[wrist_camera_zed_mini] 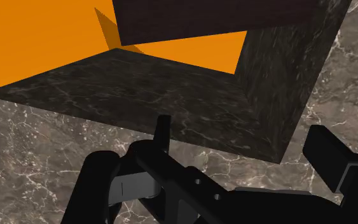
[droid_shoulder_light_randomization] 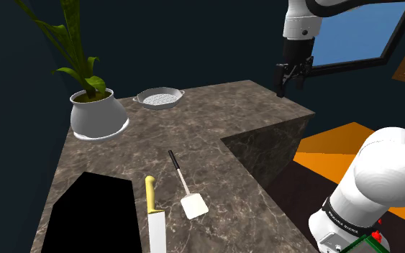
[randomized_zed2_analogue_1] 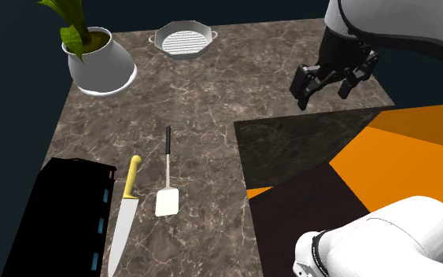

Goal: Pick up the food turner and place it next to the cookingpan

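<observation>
- Jaws: gripper point(droid_shoulder_light_randomization: 291, 85) is released. The fingers stand apart in the wrist view with nothing between them.
- Gripper position: it hangs high over the far-right part of the worktop point(droid_shoulder_light_randomization: 215, 115), above the edge where the slab steps back at its inner corner. In the wrist view that corner and the orange floor sit straight under the gripper point(wrist_camera_zed_mini: 244, 143).
- Target: the food turner point(droid_shoulder_light_randomization: 183, 183) lies flat on the worktop, well apart from the gripper. It is toward the shoulder view's left and much nearer the near edge.
- The second exterior view agrees: the food turner point(randomized_zed2_analogue_1: 167, 177) is down and to the left of the gripper point(randomized_zed2_analogue_1: 322, 93).
- Long axis: it runs roughly near-far. The thin dark handle points far, toward the cookingpan point(droid_shoulder_light_randomization: 158, 97), and the pale flat blade is at the near end.
- Finger line: in the second exterior view the fingers are spread roughly left-right, so across that axis. My read is that little wrist turn is needed to close on the handle.
- Neighbour: a yellow-handled knife point(droid_shoulder_light_randomization: 154, 215) lies just beside the turner on its left, near parallel and not touching. I'd grasp toward the far end of the handle, where the gap is widest.
- Goal side: the cookingpan point(randomized_zed2_analogue_1: 183, 39) sits at the far edge, right of the white plant pot point(randomized_zed2_analogue_1: 97, 67) and well apart from the turner.
- Stage: the reach has not begun and the turner is untouched.
</observation>
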